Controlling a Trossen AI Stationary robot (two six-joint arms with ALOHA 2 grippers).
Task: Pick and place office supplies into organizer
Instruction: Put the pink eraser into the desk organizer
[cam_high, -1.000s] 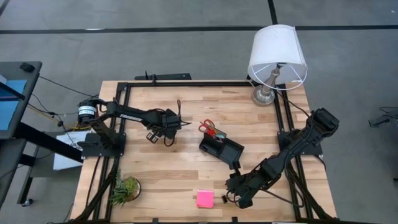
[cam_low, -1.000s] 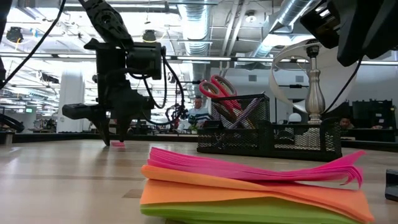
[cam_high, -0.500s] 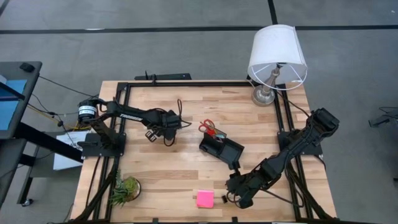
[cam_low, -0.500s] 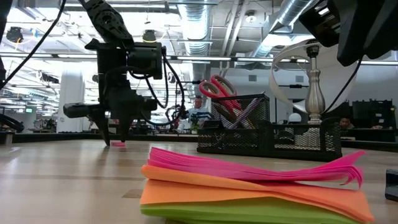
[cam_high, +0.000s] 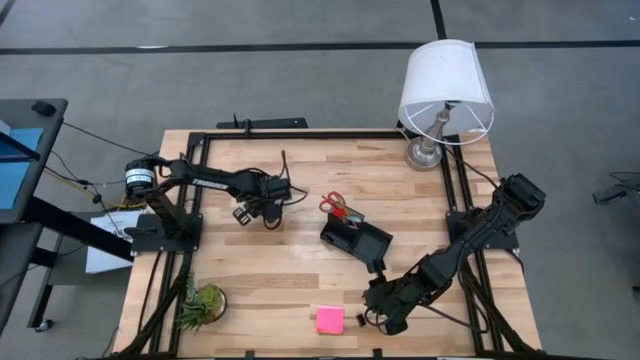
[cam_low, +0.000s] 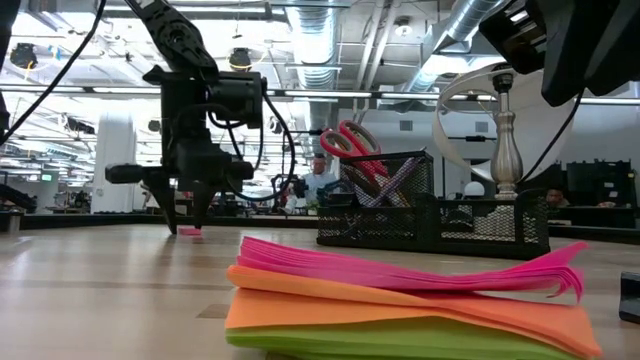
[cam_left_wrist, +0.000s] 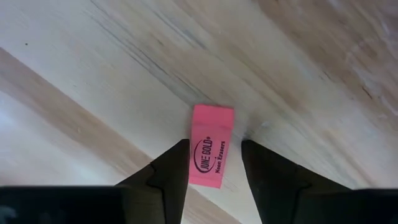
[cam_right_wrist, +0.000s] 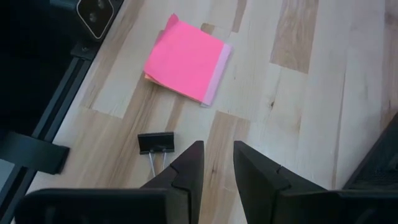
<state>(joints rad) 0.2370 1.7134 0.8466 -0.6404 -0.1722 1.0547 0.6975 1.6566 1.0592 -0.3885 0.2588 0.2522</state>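
Observation:
A pink eraser (cam_left_wrist: 211, 146) lies flat on the wooden table. My left gripper (cam_left_wrist: 214, 171) points down over it, open, with one finger on each long side; the low view shows its fingertips (cam_low: 185, 225) down at the table top beside the eraser (cam_low: 190, 232). The black organizer (cam_high: 357, 238) stands mid-table with red-handled scissors (cam_high: 335, 207) upright in it. A pink sticky-note pad (cam_right_wrist: 186, 59) and a black binder clip (cam_right_wrist: 155, 144) lie near the front edge. My right gripper (cam_right_wrist: 217, 165) hangs above the bare wood beside them, its fingers a little apart with nothing between. My left gripper comes at the eraser from above, its fingers lying along the eraser's long sides. One finger (cam_left_wrist: 174, 168) stands right against the eraser's long edge (cam_left_wrist: 193, 155); whether it touches, I cannot tell. The other finger shows a gap.
A white-shaded lamp (cam_high: 445, 90) stands at the far right corner and a small green plant (cam_high: 203, 303) at the near left. Black rails (cam_high: 300, 135) frame the table. Open wood lies between the organizer and the sticky-note pad (cam_high: 329, 319).
My left gripper has rolled about its own pointing line while staying over the eraser, which has not moved. My right gripper has kept still.

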